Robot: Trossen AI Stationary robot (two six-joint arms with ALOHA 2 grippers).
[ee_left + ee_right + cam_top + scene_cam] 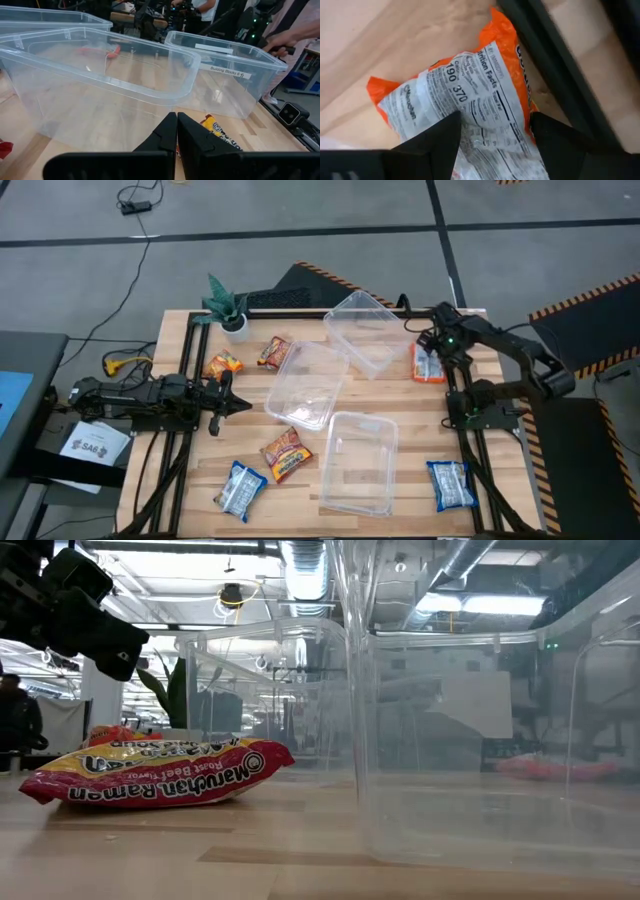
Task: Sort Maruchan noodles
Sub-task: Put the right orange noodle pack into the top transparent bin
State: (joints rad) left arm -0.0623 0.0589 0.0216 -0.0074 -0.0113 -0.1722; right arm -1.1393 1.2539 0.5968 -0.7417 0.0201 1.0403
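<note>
Six noodle packets lie flat on the wooden table. An orange-and-white packet (428, 366) (470, 100) lies near the right edge, and my open right gripper (434, 346) (495, 120) hangs over it, a finger on either side of its middle. The other orange packet (223, 364) and a red-and-yellow packet (273, 352) lie far left. A second red-and-yellow packet (284, 453) (150, 775) and a blue-and-white packet (240, 487) lie near left. The other blue-and-white packet (450, 484) lies near right. My left gripper (240, 405) (176, 132) is shut above the table at the left and holds nothing. My right gripper comes at the orange-and-white packet from above, its fingers (440, 142) straddling the printed white back (485, 115). The packet lies flat on the table. I cannot tell whether the fingers touch it.
Three clear plastic tubs sit mid-table: one far (367, 330), one in the middle (308, 385), one near (357, 462). A small potted plant (228, 308) stands at the far left corner. Black rails (465, 440) run along both table sides. People stand beyond the table.
</note>
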